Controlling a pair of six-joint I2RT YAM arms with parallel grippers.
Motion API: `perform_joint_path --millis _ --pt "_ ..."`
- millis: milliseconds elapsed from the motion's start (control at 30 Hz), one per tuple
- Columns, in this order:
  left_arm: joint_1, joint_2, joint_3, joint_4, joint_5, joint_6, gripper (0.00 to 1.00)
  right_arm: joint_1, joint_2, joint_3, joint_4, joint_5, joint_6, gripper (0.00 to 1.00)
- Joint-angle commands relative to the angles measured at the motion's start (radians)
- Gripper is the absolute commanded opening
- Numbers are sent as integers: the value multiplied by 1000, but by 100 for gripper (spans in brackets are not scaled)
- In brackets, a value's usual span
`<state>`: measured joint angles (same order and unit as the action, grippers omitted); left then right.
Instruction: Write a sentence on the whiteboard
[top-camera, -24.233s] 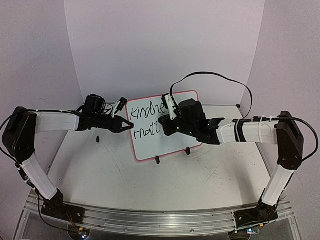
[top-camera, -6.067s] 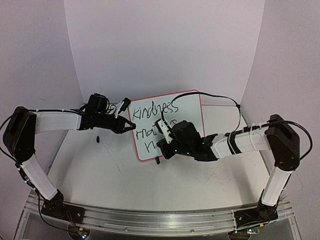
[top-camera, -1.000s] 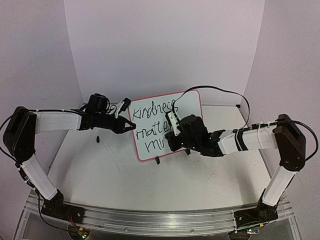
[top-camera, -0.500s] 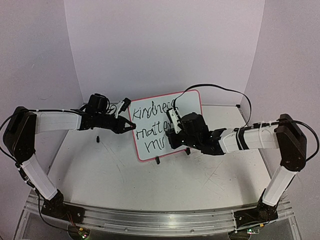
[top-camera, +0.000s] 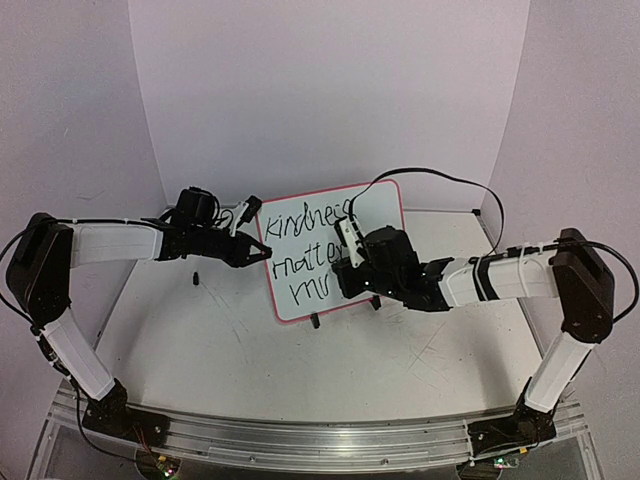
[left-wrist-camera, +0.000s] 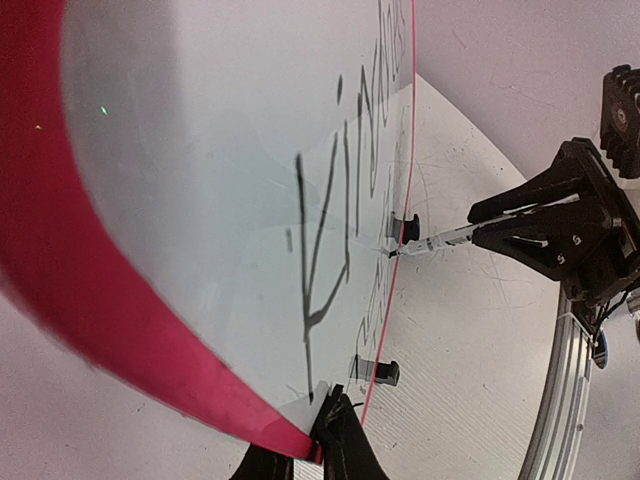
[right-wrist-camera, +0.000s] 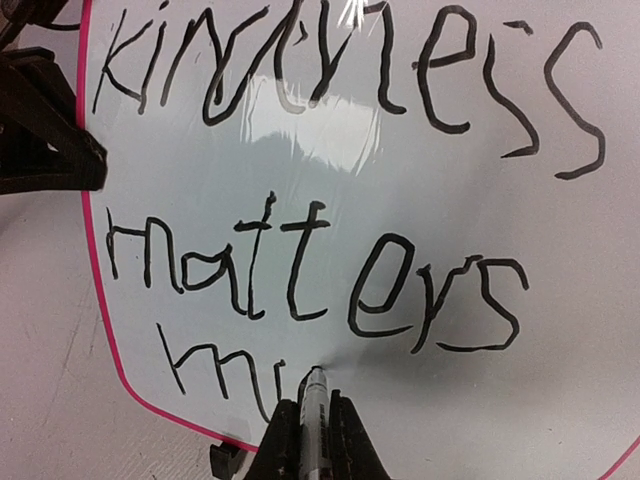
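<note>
The whiteboard (top-camera: 378, 208) stands tilted on its two black clip feet (top-camera: 315, 321), its rim red-pink. The sentence (right-wrist-camera: 310, 275) reads "kindness", "matters" and, on the third line, "mu" (right-wrist-camera: 220, 370). My left gripper (top-camera: 262, 253) is shut on the board's left edge, its fingertips (left-wrist-camera: 338, 420) pinching the red rim (left-wrist-camera: 120, 320). My right gripper (right-wrist-camera: 312, 405) is shut on a black marker (right-wrist-camera: 316, 392), whose tip touches the board just right of "mu". The left wrist view shows that marker (left-wrist-camera: 440, 240) meeting the board from the side.
A small black piece (top-camera: 197, 277) lies on the scratched grey tabletop (top-camera: 250, 350) below the left arm. White walls enclose the back and both sides. A black cable (top-camera: 450, 185) loops from the right wrist above the board.
Since the earliest frame the lettering has grown from "kindne / matt" to three lines. Over the last second the right gripper with the marker shifted slightly along the third line. The left arm holds still.
</note>
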<state>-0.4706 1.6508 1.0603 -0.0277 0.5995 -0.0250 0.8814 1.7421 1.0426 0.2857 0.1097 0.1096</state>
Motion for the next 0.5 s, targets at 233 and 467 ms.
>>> perform_joint_path --millis 233,467 --pt "16 36 22 -48 -247 105 0 -14 -35 -81 3 -3 33 0" --pt "16 41 21 -48 -247 105 0 -14 -97 -93 -23 30 16 0"
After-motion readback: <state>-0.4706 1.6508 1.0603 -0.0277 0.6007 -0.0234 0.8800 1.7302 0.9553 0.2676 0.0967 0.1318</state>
